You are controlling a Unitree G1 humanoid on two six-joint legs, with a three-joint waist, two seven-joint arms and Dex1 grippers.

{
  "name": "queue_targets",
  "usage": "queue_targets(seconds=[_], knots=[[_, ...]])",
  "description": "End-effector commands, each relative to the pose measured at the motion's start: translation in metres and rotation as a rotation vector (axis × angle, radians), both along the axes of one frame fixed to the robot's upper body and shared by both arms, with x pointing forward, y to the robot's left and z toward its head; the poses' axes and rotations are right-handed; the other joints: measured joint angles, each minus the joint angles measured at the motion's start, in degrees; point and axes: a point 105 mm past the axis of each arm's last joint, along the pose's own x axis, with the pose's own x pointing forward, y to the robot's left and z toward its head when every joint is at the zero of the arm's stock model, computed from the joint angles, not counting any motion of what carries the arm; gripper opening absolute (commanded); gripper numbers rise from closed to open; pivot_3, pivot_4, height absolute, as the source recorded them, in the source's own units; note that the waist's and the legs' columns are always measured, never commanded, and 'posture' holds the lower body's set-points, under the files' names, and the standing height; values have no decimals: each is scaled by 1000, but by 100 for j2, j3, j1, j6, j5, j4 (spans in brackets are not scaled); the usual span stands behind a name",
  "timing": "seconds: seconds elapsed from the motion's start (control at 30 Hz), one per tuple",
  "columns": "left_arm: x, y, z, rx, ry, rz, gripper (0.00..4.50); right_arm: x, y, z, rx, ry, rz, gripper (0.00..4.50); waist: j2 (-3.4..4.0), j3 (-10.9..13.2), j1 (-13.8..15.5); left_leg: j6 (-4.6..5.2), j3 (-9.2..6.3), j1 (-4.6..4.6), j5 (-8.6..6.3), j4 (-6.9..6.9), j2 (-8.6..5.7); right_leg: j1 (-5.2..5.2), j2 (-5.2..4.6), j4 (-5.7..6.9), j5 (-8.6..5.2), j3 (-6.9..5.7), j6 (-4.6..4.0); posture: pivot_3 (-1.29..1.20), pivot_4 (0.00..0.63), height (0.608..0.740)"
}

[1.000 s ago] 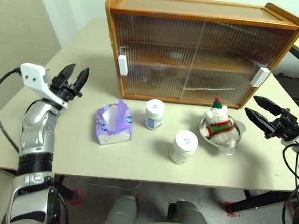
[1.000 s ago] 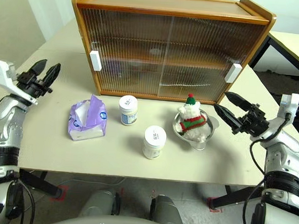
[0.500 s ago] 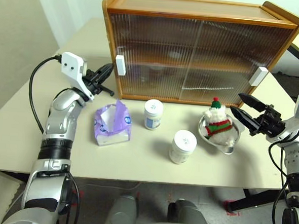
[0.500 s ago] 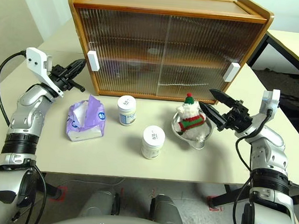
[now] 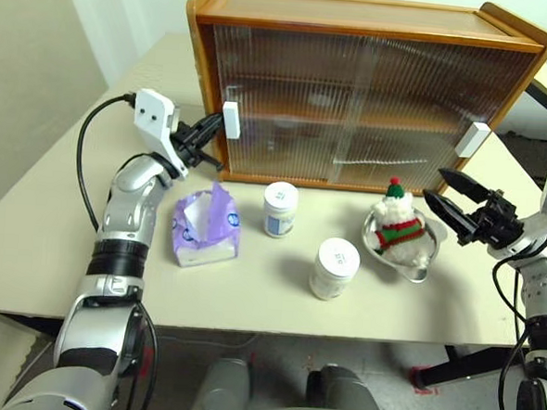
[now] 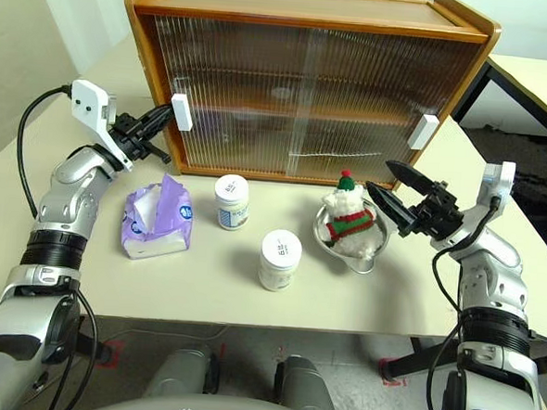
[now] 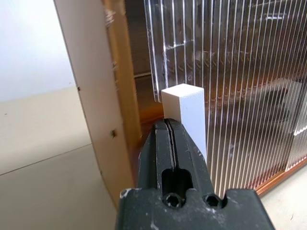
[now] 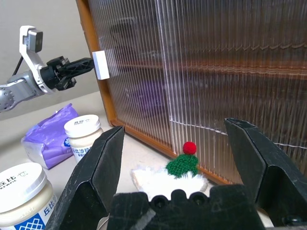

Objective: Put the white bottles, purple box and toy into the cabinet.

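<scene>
Cabinet (image 5: pixel 373 90) seen with left sliding door slightly open, right one shut; nothing yet stowed. White bottles (image 5: pixel 281 208), purple box (image 5: pixel 207 227) and toy (image 5: pixel 400 227), seated in metal bowl (image 5: pixel 422 268), left on tabletop (image 5: pixel 58 238) before it. Left hand (image 5: pixel 210 138), fingers pressed together, placed at left door handle (image 5: pixel 230 120). Right hand (image 5: pixel 461 203) held wide open beside toy. Door opening judged first step, already begun.
</scene>
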Motion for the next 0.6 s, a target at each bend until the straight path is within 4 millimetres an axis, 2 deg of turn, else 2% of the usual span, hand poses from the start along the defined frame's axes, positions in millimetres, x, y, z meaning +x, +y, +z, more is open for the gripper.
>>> queue_targets(seconds=[0.03, 0.23, 0.47, 0.6], knots=[[4, -17, -2, 24, 7, -50, 12, 1, 1, 9, -6, -29, 12, 4500, 0, 0, 1, 0, 0, 0, 0, 0, -1, 0, 0, 0, 0, 0, 0, 160, 0, 740], [11, -36, 2, 14, 1, -91, 12, 3, 5, 13, -10, -40, 42, 4500, 0, 0, 2, 3, -3, -3, 2, 3, -3, 0, 3, 0, 0, 0, 1, 161, 0, 740], [13, -74, 1, 10, 13, -194, 12, 2, 10, 16, -18, -43, 79, 4500, -1, 0, 6, 4, -5, -7, 3, 4, -6, 0, 5, 0, -1, 2, 2, 147, 0, 740], [14, -87, -2, -8, 29, -228, 12, 1, 10, 15, -19, -42, 80, 4500, -1, 1, 0, 5, -5, -12, 3, 8, -8, -1, 7, 0, -3, 2, 6, 145, 0, 740]])
